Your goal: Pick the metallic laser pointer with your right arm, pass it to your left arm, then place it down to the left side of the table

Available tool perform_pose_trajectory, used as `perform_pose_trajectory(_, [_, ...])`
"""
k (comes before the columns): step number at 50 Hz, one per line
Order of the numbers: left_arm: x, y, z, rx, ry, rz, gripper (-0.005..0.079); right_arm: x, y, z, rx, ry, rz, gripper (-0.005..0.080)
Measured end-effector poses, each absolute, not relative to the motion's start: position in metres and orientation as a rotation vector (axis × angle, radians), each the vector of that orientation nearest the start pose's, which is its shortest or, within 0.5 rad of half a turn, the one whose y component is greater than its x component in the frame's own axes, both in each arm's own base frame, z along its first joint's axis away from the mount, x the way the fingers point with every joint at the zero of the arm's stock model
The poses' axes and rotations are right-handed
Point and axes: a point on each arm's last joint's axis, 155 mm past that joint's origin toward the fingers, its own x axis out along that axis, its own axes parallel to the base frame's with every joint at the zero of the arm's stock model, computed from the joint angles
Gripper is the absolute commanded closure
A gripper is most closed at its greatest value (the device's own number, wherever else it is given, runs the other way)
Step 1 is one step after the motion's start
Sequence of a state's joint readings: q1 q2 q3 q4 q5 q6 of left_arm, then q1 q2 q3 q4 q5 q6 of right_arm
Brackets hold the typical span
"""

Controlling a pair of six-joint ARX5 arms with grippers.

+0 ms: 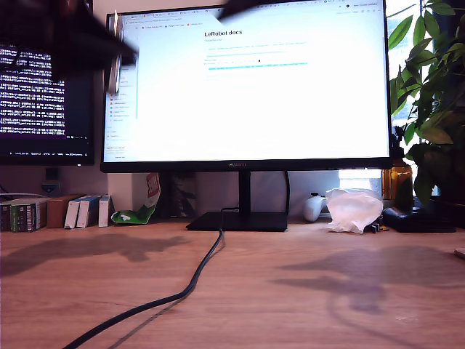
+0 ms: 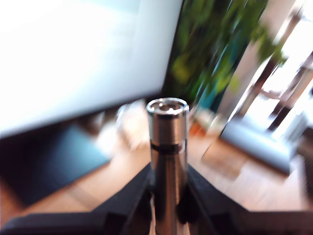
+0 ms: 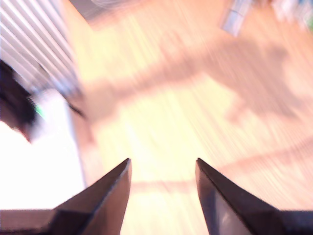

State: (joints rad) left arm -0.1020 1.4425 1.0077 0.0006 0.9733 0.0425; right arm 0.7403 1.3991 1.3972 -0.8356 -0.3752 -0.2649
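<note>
The metallic laser pointer (image 2: 167,132) is a shiny silver cylinder with a flat end cap. My first gripper (image 2: 168,174) is shut on it, both black fingers pressing its shaft. In the exterior view, high at the left, the blurred dark first arm (image 1: 65,36) holds the laser pointer (image 1: 115,69) upright in front of the monitors. My second gripper (image 3: 163,164) stands open with nothing between its pointed fingers, high over the wooden table (image 3: 195,98). Another blurred dark arm part (image 1: 243,7) shows at the exterior view's top edge. Both wrist views are motion-blurred.
A large lit monitor (image 1: 247,87) and a darker one (image 1: 43,87) stand at the back of the table (image 1: 305,291). A thick black cable (image 1: 196,280) runs toward the front. Small boxes (image 1: 43,213), a crumpled plastic bag (image 1: 354,209) and a plant (image 1: 429,94) line the rear.
</note>
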Motion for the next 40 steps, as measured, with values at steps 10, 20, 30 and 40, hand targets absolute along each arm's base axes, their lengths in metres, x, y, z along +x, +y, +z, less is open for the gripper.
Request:
perform_pose_trajectory(10, [0.374, -0.165, 0.188, 0.056, 0.537, -0.915, 0.0766, 0.237, 0.303, 0.243, -0.417, 0.716, 1.155, 0.0375])
perform_pose_trajectory(20, [0.371, -0.129, 0.141, 0.326, 0.692, -0.766, 0.0766, 0.239, 0.302, 0.244, -0.429, 0.701, 1.155, 0.0375])
perform_pose_trajectory(30, [0.370, -0.099, 0.140, 0.610, 0.808, -0.639, 0.0766, 0.239, 0.303, 0.245, -0.449, 0.685, 1.168, 0.0375])
perform_pose_trajectory(40, [0.361, -0.071, 0.141, 0.923, 0.899, -0.586, 0.0766, 0.233, 0.308, 0.248, -0.443, 0.664, 1.221, 0.0375])
